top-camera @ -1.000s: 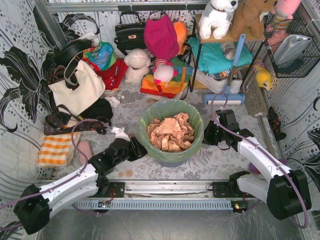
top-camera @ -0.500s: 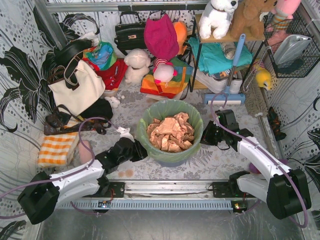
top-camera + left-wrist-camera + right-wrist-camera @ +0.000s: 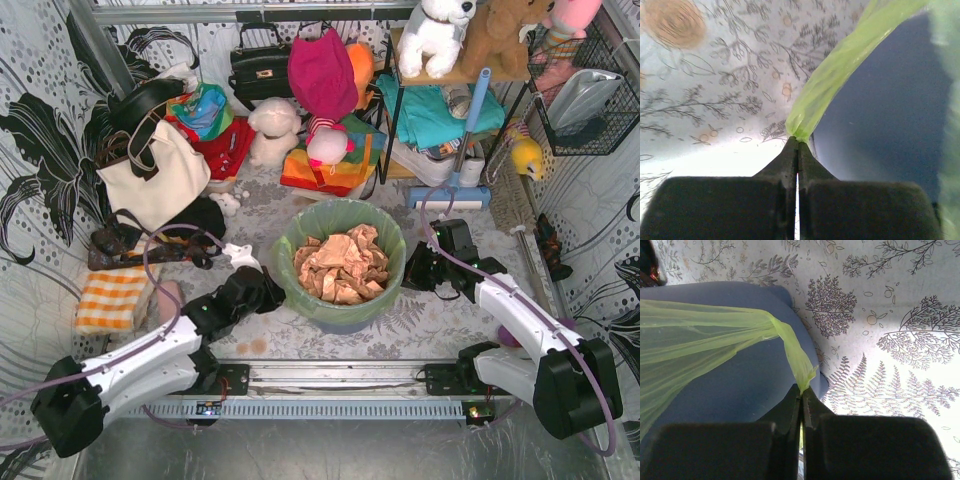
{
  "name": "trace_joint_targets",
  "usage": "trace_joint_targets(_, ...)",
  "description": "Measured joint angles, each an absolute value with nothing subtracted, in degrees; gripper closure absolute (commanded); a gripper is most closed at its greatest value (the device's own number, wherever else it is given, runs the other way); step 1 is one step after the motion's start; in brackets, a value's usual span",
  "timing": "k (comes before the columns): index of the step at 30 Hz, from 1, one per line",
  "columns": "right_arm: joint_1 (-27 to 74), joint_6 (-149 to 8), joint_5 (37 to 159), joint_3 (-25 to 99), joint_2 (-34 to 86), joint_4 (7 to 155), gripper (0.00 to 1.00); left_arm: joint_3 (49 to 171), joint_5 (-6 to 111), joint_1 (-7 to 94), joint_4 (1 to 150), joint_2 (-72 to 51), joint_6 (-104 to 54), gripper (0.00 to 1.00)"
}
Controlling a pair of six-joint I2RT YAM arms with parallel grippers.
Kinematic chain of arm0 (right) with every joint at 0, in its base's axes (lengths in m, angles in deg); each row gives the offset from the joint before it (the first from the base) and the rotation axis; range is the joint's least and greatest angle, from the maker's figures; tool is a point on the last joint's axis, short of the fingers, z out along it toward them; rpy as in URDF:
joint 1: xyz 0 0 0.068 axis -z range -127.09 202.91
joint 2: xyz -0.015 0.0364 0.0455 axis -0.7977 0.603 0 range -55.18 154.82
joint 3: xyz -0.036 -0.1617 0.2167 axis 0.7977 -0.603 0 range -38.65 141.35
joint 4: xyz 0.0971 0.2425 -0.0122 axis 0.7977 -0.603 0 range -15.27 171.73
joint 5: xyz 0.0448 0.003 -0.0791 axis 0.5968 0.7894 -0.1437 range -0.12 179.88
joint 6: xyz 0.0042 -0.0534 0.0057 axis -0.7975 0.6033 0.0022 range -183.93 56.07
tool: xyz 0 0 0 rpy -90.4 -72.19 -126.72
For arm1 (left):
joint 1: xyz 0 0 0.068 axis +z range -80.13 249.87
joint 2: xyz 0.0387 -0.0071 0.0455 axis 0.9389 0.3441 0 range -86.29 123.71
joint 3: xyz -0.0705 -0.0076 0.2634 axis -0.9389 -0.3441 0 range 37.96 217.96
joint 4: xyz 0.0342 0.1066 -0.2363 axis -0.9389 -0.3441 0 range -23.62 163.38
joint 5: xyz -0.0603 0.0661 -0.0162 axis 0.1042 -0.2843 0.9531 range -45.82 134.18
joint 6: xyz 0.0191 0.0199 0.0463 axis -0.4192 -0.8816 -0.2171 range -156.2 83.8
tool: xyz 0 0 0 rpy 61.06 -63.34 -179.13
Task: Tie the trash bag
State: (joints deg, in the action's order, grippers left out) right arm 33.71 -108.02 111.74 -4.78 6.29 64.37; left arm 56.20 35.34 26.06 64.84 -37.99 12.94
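The trash bag [image 3: 343,222] is thin light-green plastic lining a blue-grey round bin [image 3: 345,318], with crumpled brown paper [image 3: 340,265] inside. My left gripper [image 3: 268,293] sits at the bin's left side, shut on a pulled-out strip of the trash bag [image 3: 827,82]; the pinch shows at the left gripper [image 3: 798,140] tips. My right gripper [image 3: 412,268] is at the bin's right side, shut on another stretched flap of the trash bag [image 3: 790,347], pinched at the right gripper [image 3: 801,388] tips.
A cream tote bag [image 3: 155,175] and an orange checked cloth [image 3: 112,298] lie left of the bin. Soft toys [image 3: 275,130], a black handbag [image 3: 259,68], a mop [image 3: 455,180] and a shelf rack [image 3: 440,90] crowd the back. A wire basket [image 3: 590,95] hangs at right.
My left gripper at the bin's left rim has shut on the bag's edge. The right arm has stayed still, holding its flap.
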Motion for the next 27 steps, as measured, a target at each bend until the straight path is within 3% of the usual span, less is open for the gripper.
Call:
trace_joint_targets(9, 33.7, -108.0, 112.0, -4.8, 6.2, 64.4, 1.0, 65.8, 24.4, 26.4, 47.6, -45.8, 12.6, 1.0)
trace_joint_targets(23, 33.7, -107.8, 106.0, -1.5, -2.8, 55.8, 1.0, 79.2, 25.4, 26.4, 32.0, -48.0, 14.7, 0.99)
trace_joint_targets(27, 33.7, -107.8, 104.8, -1.3, -4.9, 54.3, 1.0, 79.5, 25.2, 26.4, 30.7, -50.2, 15.3, 0.79)
